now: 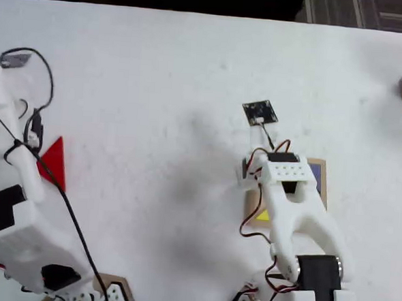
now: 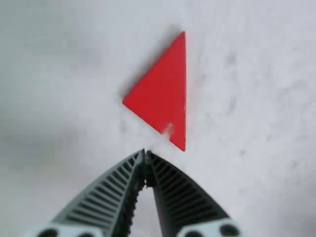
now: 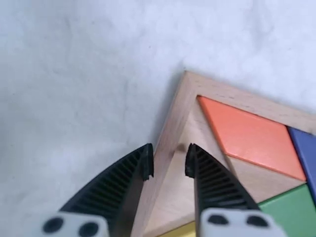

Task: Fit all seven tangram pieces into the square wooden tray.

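L fingers [image 2: 118, 190] pressed together, tips just short of red triangle [image 2: 163, 94]. R fingers [image 3: 123, 182] spread, straddling tray [image 3: 173, 116] wall by corner.

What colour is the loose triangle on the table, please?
The triangle is red, clearest in the left wrist view.

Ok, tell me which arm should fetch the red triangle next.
Left, most likely. The left hand, shut, sits just short of the red triangle on the table. The right hand is open astride the rim of the wooden tray, well away from that piece.
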